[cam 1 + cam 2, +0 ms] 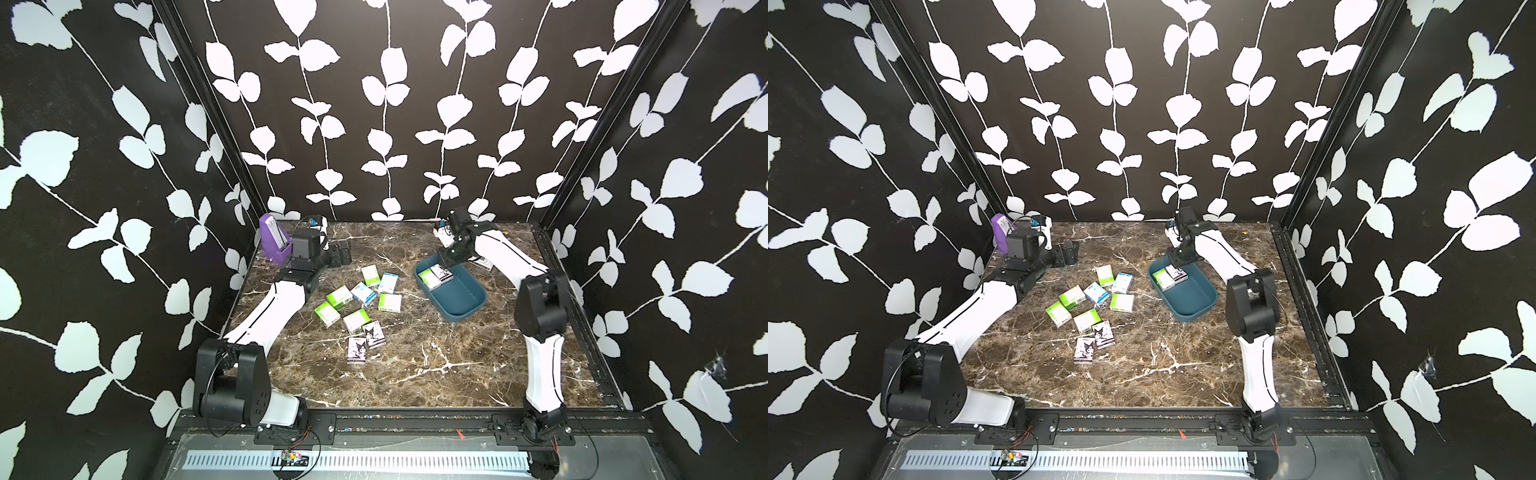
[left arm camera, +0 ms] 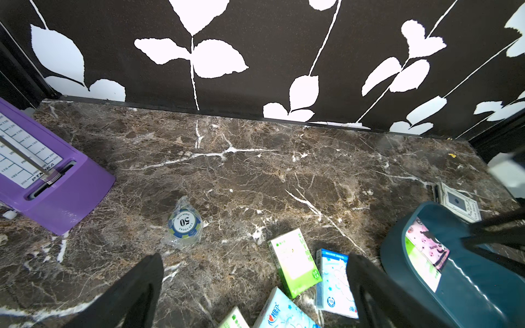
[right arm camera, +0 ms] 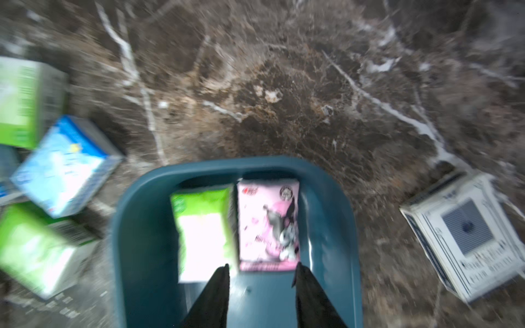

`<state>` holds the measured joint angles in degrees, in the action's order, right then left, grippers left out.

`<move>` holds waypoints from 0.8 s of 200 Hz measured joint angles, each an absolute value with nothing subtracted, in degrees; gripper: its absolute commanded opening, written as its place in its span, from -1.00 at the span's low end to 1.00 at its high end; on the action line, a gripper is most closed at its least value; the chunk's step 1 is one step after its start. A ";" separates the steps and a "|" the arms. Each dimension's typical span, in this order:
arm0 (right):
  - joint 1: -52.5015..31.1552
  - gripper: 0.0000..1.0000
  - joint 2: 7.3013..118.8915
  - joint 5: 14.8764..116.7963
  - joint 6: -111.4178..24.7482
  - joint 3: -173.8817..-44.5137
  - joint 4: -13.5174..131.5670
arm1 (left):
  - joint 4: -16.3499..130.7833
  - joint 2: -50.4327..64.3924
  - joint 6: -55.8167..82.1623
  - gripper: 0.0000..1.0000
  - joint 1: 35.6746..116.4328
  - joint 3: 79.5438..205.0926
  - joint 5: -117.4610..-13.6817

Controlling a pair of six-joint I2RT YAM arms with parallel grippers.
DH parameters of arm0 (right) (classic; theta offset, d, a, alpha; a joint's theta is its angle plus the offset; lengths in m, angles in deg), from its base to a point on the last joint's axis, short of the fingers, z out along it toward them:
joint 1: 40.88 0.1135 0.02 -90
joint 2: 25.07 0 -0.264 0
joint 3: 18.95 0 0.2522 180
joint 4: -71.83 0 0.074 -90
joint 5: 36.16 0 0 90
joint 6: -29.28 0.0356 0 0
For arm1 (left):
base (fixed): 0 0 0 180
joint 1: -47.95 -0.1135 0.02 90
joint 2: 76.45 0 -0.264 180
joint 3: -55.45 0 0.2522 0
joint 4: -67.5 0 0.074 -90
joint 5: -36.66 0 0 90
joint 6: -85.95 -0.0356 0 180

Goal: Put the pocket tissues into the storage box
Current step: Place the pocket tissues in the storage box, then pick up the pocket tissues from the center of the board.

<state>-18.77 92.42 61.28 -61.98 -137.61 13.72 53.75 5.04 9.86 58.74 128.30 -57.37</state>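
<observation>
The dark teal storage box (image 1: 461, 293) (image 1: 1194, 296) lies right of centre on the marble table. At its far end a green pack (image 3: 203, 230) and a pink cartoon pack (image 3: 268, 224) lie flat, side by side. My right gripper (image 3: 261, 268) (image 1: 449, 262) hangs just above them, open, with only the box floor between its fingers. Several more pocket tissues (image 1: 365, 299) (image 1: 1096, 299) are scattered mid-table, left of the box. Farther back on the left, my left gripper (image 2: 254, 257) (image 1: 343, 254) is open and empty, with green and blue packs (image 2: 295, 264) just in front of it.
A purple metronome (image 1: 273, 239) (image 2: 56, 184) stands in the back left corner. A bagged poker chip (image 2: 184, 223) lies near it. A flat white box with a dark square (image 3: 466, 235) (image 1: 484, 262) lies behind the storage box, close to the right arm.
</observation>
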 measured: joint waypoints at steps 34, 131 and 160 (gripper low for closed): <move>-12.63 0.18 83.16 62.02 -61.39 -132.63 16.40 | 53.81 5.04 10.11 0.98 58.74 128.30 -57.40; 0.38 0.35 90.33 66.94 -69.93 -125.41 21.26 | 54.05 5.04 11.20 0.98 58.74 128.30 -58.01; 1.06 0.37 94.48 66.90 -73.52 -127.40 21.43 | 54.03 4.96 11.33 0.98 58.72 128.30 -58.03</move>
<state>1.06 94.48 66.90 -73.52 -127.40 21.43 54.03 4.96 11.33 58.72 128.30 -58.03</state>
